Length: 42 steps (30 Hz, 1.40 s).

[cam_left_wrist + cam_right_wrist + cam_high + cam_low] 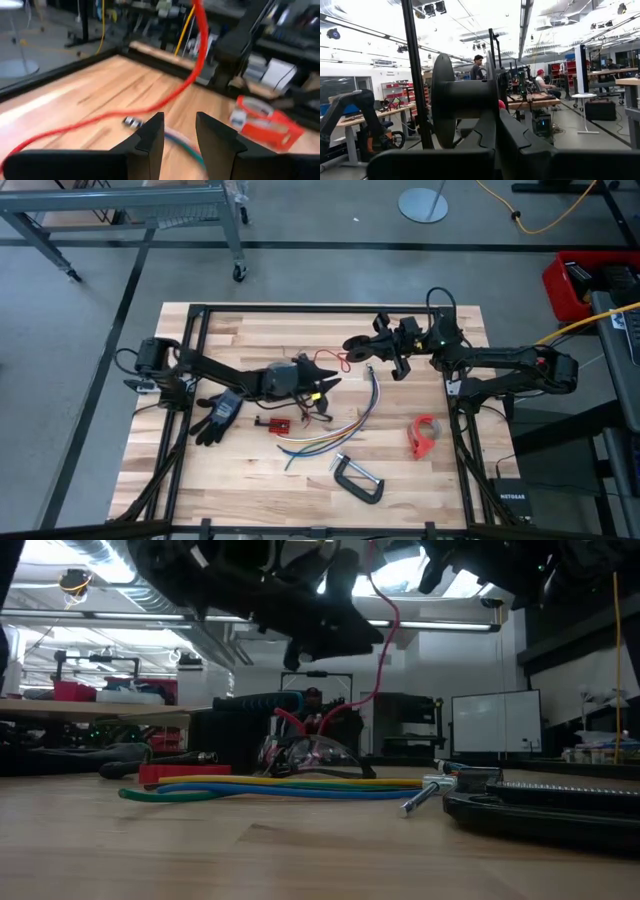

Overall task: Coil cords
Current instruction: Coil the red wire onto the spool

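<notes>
Left tool [179,131] raised above the wooden desk [250,330], fingers narrowly parted, empty. Just beyond, thin red cord [197,65] trailing from desk up to the spool [462,100]. Farther right, right tool [372,348] shut on that black spool. Multicoloured strand bundle [335,432] lengthwise below, nearer left.

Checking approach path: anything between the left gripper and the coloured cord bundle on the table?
Nothing visible blocks it. The left gripper hangs open above the table, the cord bundle just ahead and below. Only the red cord crosses in front of its fingers.
</notes>
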Each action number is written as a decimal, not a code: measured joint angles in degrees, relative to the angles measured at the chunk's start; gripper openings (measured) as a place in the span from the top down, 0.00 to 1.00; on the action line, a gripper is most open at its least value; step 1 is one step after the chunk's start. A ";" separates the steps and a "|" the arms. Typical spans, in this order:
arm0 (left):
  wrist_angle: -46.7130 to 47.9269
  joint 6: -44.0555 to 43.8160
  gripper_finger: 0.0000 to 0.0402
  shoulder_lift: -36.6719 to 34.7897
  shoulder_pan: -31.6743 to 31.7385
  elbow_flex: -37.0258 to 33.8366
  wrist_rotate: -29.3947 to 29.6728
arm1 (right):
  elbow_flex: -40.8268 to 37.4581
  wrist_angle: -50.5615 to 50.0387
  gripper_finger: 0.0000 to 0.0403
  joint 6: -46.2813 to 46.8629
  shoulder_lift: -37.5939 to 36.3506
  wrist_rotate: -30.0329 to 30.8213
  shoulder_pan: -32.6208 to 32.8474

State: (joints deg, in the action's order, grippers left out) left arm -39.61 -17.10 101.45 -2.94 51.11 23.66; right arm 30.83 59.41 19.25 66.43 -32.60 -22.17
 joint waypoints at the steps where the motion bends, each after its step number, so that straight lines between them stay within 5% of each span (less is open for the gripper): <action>1: -2.60 0.75 0.74 1.00 0.00 0.00 0.02 | 0.00 -0.16 1.00 0.00 0.00 -0.02 0.00; 15: -13.21 12.68 0.78 4.33 -0.16 0.00 5.99 | 0.00 -0.98 1.00 0.01 0.00 -1.52 0.02; 42: -17.35 11.51 0.78 4.35 -0.96 2.36 3.36 | 0.00 1.21 1.00 1.66 0.00 1.04 0.09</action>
State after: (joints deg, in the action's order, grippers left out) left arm -56.96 -5.59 105.80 -3.90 53.47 27.02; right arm 30.83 60.62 20.91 66.43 -31.56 -22.09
